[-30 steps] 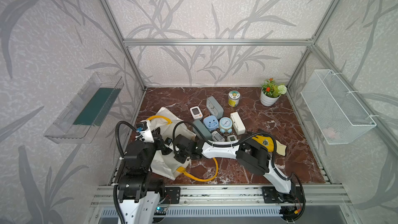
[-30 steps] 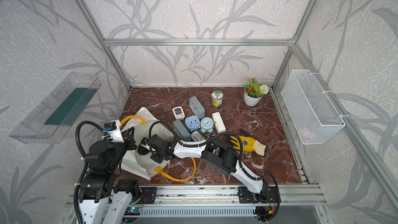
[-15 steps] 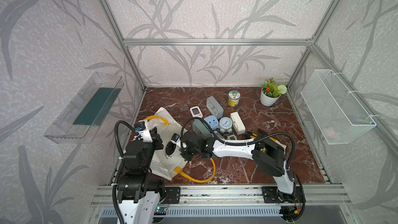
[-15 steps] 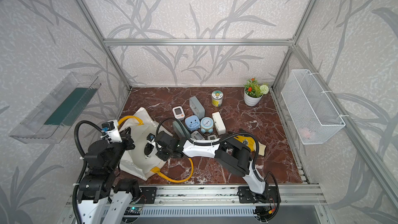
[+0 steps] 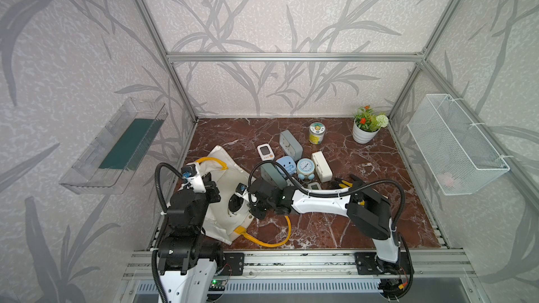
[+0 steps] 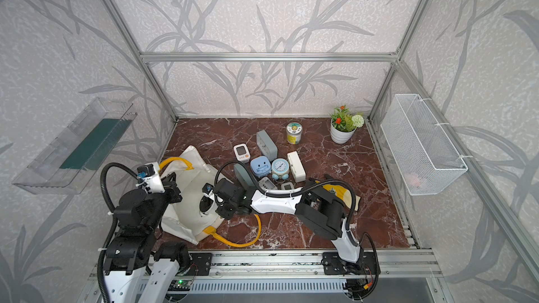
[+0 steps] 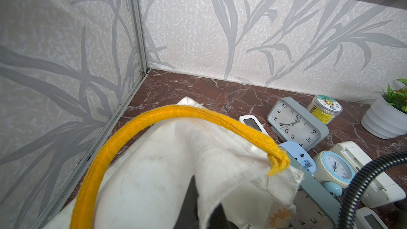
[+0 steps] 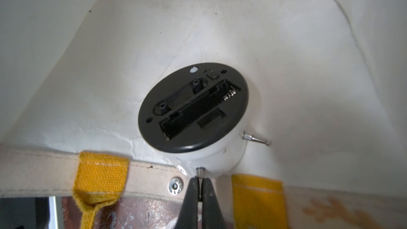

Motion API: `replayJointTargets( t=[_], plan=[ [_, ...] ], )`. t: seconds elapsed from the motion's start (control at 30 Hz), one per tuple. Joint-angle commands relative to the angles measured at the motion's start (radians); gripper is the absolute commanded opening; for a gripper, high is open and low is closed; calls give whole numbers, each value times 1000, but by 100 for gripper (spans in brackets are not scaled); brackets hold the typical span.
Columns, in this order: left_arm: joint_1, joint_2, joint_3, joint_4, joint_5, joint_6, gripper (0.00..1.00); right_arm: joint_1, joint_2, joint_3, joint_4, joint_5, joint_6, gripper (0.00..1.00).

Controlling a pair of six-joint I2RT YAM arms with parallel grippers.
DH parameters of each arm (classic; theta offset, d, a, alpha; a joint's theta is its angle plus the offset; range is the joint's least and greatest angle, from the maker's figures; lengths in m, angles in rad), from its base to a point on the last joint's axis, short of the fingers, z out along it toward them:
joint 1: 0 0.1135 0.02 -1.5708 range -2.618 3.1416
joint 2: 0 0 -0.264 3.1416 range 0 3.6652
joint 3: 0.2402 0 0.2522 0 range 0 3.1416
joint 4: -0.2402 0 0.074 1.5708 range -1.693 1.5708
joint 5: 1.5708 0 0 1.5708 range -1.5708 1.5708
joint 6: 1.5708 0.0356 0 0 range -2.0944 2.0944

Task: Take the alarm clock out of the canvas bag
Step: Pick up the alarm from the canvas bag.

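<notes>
1. Lying on its side at the near left of the table [image 5: 350,228], the canvas bag [image 5: 230,179] has its mouth turned toward the right arm.
2. Inside the bag, just within the mouth, sits the alarm clock [image 8: 193,109]. It is a round white body with its black back facing outward and an open battery slot showing. Both top views show it as a dark disc in the opening [image 6: 205,206].
3. The right fingers [image 8: 191,199] are pressed together on a thin metal pin [image 8: 200,170] that sticks out of the clock's white rim, right at the bag's hem beside a metal snap [image 8: 175,186].
4. The left fingers [image 7: 188,205] are closed on a fold of the bag's upper edge, and cloth drapes over them.
5. One yellow handle [image 7: 154,115] arches above the left wrist camera. The other handle [image 5: 274,243] loops across the table in front of the bag.
6. Behind the right arm stand a grey square clock [image 5: 290,142], a round blue clock [image 5: 305,167], a jar [image 5: 316,132] and a potted plant [image 5: 366,129].
</notes>
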Motion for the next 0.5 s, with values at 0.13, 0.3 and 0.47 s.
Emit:
replayJointTargets(
  t=[0.13,0.3,0.47],
  plan=[
    [2,-6,30,35,-2,12,0,-4,-58,-43,9,-23,17,0],
    [1,-6,29,35,-8,11,0,-4,-96,-51,21,-37,41,0],
    [2,3,36,19,-36,6,0,-4,-138,-63,20,-20,50,0]
  ],
)
